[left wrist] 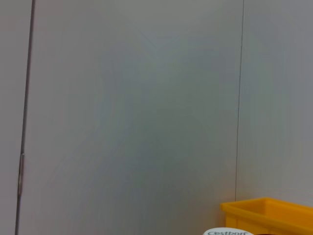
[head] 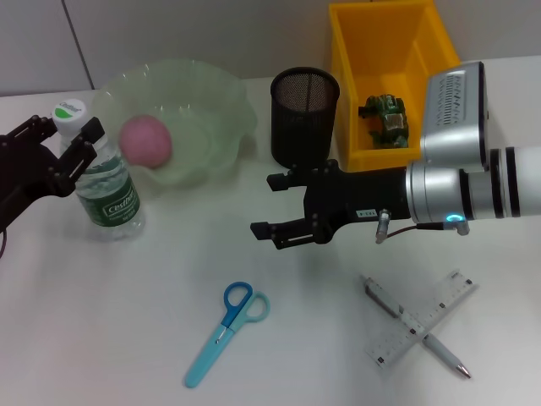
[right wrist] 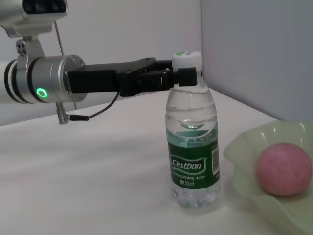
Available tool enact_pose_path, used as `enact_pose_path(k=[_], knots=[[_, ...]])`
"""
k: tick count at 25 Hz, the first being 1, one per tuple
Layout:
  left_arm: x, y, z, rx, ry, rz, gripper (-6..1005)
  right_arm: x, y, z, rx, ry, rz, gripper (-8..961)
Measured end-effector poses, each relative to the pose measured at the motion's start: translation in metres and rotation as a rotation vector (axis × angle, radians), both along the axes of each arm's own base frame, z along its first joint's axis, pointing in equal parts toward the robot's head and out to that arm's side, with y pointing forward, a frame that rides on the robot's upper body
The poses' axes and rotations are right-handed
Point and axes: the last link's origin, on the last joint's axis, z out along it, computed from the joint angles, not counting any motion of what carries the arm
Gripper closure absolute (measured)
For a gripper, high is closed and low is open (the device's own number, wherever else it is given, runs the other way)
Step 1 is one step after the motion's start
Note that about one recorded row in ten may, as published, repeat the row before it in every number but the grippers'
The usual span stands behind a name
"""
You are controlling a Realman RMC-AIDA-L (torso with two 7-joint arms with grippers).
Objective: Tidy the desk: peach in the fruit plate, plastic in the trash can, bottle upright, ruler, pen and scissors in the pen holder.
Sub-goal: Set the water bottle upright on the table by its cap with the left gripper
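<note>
Bottle upright (cap up) in left gripper.

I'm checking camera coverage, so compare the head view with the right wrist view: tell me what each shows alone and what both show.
Only the head view shows the scissors, ruler, pen, mesh pen holder, yellow trash can and the open right gripper.

Only the right wrist view shows the left arm's green light ring.

Both show the upright Cestbon bottle, the left gripper at its neck, and the peach in the fruit plate.
</note>
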Motion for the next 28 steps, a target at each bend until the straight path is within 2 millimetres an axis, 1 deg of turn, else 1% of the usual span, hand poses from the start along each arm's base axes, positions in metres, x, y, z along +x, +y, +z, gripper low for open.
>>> enact_pose_path(k=[11,28], knots=[[0.0006,0.0039,-0.0029,-0.002,0.021,0.007,567,-0.0013,0.0018,-0.0005,0.004,-0.005,0.002,133],[-0.0003,0.0031,-0.0050,-0.003,0.018,0.014,511,-0.0017,0.0008,-0.0013,-0.004,-0.004,0.002,133]])
